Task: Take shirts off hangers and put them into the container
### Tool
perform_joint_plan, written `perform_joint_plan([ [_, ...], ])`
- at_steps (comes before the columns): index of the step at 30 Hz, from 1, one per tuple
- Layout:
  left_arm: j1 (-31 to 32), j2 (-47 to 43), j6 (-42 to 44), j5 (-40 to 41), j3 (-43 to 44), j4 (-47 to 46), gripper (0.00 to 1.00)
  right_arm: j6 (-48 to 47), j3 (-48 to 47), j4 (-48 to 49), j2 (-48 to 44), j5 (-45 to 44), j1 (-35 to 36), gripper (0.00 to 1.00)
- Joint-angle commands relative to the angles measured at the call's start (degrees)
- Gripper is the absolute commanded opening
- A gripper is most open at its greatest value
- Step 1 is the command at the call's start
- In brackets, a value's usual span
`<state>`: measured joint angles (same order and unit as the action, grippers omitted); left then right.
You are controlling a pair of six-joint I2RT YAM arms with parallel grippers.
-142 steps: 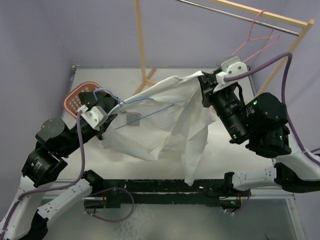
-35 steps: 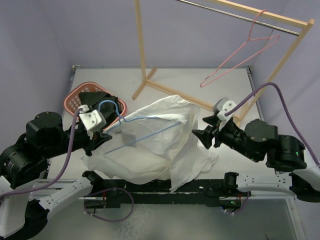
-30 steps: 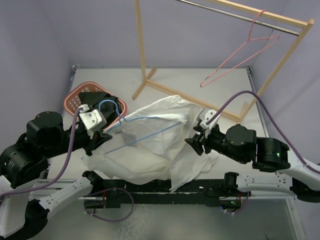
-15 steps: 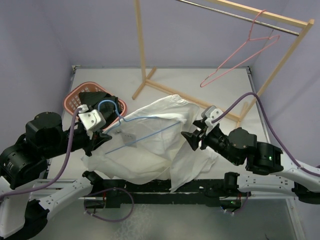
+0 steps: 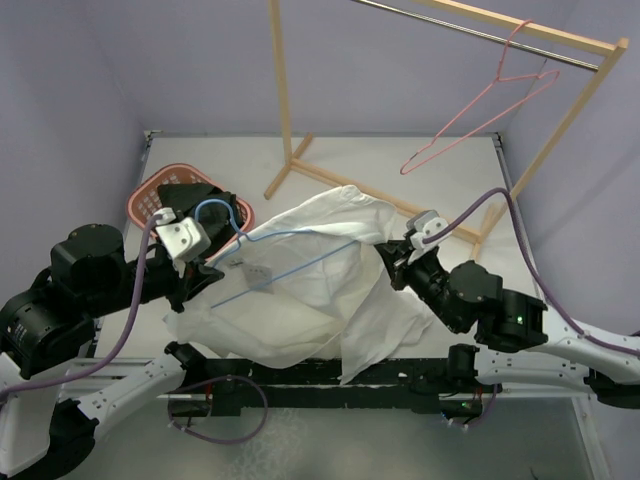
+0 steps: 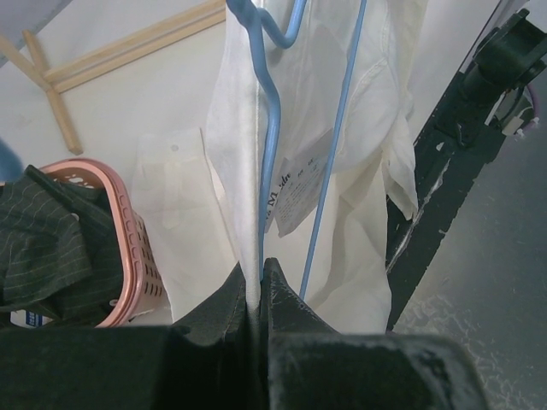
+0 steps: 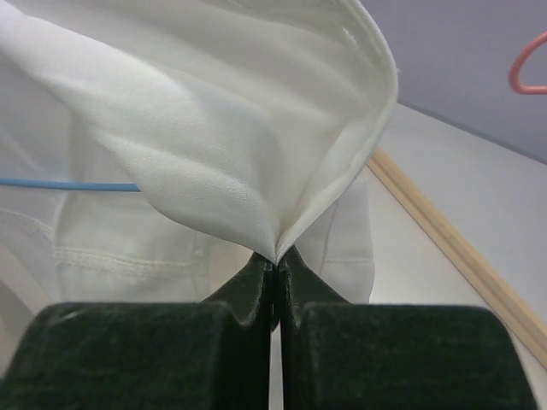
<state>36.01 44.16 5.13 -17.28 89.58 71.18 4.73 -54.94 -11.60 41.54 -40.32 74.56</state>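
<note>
The left wrist view picks out pinstripes on the dark shirt (image 6: 51, 248) in the pink basket (image 6: 128, 226), and shows the left hand (image 6: 259, 295) clenched on the blue hanger (image 6: 272, 128). The right wrist view shows the right hand (image 7: 275, 266) pinching a fold of the white shirt (image 7: 214, 128). From above I count two shirts, two hangers and one basket. The pink hanger (image 5: 499, 76) hangs on the rack (image 5: 280, 100), and the white shirt trails onto the tabletop (image 5: 400, 160).
</note>
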Motion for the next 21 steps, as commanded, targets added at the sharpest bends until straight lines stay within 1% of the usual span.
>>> perform_joint_plan([
  [1, -0.25, -0.83, -1.17, 1.27, -0.06, -4.73, 0.0, 0.01, -1.58, 2.95, -3.64, -6.26, -0.12, 0.0],
  [5, -0.24, -0.96, -1.07, 3.12, -2.37, -4.04, 0.0, 0.13, -6.95, -2.35, -5.47, -8.0, -0.12, 0.0],
  [8, -0.32, -1.12, -0.9, 3.67, -4.45, -3.54, 0.0, 0.15, -10.74, -4.64, -5.98, -7.52, -0.12, 0.0],
  [14, -0.32, -3.08, -0.11, 0.59, -7.59, -3.45, 0.0, -0.6, -17.69, -7.44, -4.55, -6.98, -0.12, 0.0],
  [18, -0.24, -4.62, -0.04, -1.04, -7.96, -4.96, 0.0, -0.41, -19.77, -8.96, -2.06, -2.17, -0.12, 0.0],
  [19, -0.25, -4.85, -0.03, -1.24, -7.94, -5.49, 0.0, 0.42, -20.34, -10.52, -1.15, -0.34, -0.12, 0.03],
  [20, -0.26, -4.97, -0.03, -1.45, -7.84, -6.0, 0.0, 0.8, -21.13, -12.22, -0.19, 1.4, -0.12, 0.1],
  [21, -0.24, -4.88, -0.05, -1.56, -7.56, -6.16, 0.0, 1.33, -22.07, -13.87, 0.71, 2.79, -0.12, 0.2],
])
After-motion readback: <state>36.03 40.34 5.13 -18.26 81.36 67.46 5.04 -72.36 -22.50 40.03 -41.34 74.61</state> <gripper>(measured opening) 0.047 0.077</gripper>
